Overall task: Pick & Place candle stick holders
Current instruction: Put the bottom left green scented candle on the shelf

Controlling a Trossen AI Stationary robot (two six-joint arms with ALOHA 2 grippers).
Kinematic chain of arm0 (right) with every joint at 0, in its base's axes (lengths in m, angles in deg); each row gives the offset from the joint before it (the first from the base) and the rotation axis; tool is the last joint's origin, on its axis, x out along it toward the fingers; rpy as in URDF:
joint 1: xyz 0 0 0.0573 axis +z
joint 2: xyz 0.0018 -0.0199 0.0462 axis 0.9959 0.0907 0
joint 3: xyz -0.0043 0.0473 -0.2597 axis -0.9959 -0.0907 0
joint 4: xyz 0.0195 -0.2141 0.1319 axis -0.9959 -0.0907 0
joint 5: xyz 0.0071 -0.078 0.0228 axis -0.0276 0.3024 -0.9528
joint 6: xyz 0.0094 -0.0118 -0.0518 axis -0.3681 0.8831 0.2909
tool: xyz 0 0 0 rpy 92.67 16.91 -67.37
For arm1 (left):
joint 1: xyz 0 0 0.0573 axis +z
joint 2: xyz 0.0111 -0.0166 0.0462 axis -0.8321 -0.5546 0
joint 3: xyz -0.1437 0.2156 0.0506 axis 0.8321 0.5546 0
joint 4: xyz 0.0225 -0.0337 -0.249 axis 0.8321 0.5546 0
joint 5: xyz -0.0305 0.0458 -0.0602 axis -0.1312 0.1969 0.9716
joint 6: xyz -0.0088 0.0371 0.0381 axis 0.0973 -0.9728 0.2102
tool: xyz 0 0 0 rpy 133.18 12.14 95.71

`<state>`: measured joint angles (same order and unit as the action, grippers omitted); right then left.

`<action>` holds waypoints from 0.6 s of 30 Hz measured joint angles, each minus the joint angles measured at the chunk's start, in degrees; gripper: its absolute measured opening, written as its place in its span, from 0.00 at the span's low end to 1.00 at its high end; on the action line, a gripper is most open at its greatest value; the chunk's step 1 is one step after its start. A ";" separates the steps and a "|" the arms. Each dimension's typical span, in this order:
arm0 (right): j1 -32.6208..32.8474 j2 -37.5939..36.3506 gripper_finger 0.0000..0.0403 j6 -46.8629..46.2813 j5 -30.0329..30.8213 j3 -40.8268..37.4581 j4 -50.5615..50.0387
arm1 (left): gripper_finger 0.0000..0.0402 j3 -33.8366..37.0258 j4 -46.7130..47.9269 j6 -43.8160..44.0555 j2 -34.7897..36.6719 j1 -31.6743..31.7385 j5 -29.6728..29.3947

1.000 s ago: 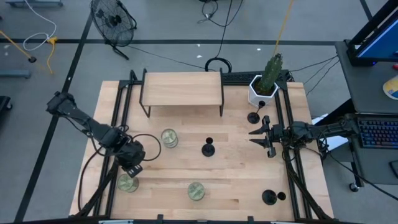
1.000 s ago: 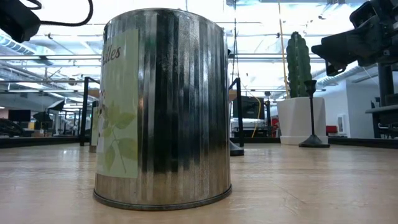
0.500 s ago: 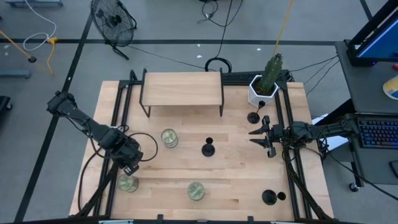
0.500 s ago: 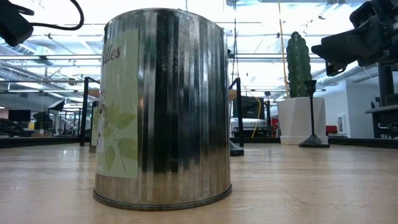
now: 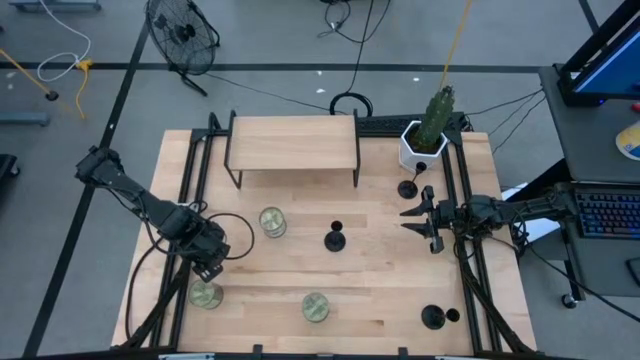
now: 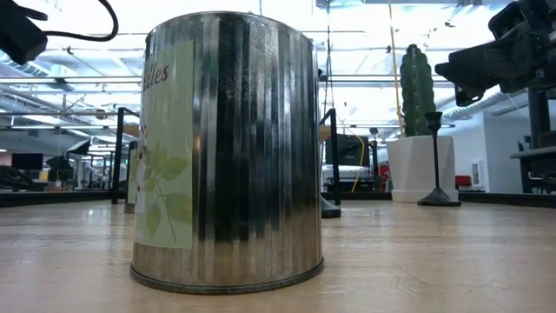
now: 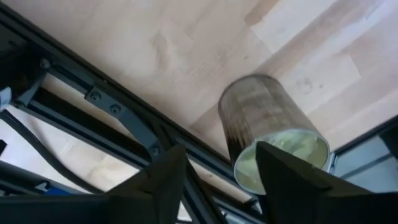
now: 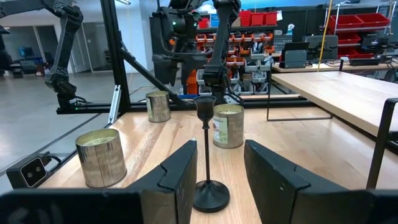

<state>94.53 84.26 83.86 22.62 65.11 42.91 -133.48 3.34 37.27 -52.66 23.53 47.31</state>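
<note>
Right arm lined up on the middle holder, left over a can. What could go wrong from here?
1. The middle holder is a thin stem on a small base; the open right gripper could tip it if one finger lands first.
2. A can stands close behind it and may get bumped if the gripper overshoots.
3. The left gripper hangs open over a can at the frame rail; dropping could clip either.

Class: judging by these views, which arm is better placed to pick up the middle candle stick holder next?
Probably right: the right gripper is open, facing the middle candle stick holder; the left gripper hangs over a metal can.
</note>
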 joint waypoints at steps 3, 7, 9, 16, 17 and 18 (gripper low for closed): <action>0.02 0.00 0.31 -0.02 0.00 0.00 0.00 | 0.60 0.00 0.01 0.27 0.00 -1.33 1.25; 0.02 0.00 0.31 -0.09 0.00 0.00 0.00 | 0.65 0.00 0.01 1.60 0.00 -3.79 1.28; 0.00 0.00 0.31 -0.10 0.00 0.00 0.00 | 0.67 0.00 0.01 2.58 0.00 -4.73 0.98; 0.00 0.00 0.31 -0.02 0.20 0.02 0.00 | 0.66 0.02 -2.79 5.00 -0.02 -6.77 0.16; 0.01 0.00 0.31 -0.02 0.20 0.00 0.00 | 0.66 0.02 -3.55 5.21 -0.02 -6.96 -0.16; 0.02 0.00 0.31 -0.02 0.20 0.00 0.00 | 0.66 0.02 -4.35 5.34 -0.04 -7.13 -0.54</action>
<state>94.55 84.26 83.83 22.82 65.11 42.91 -133.46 -1.01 42.61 -52.69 16.40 46.77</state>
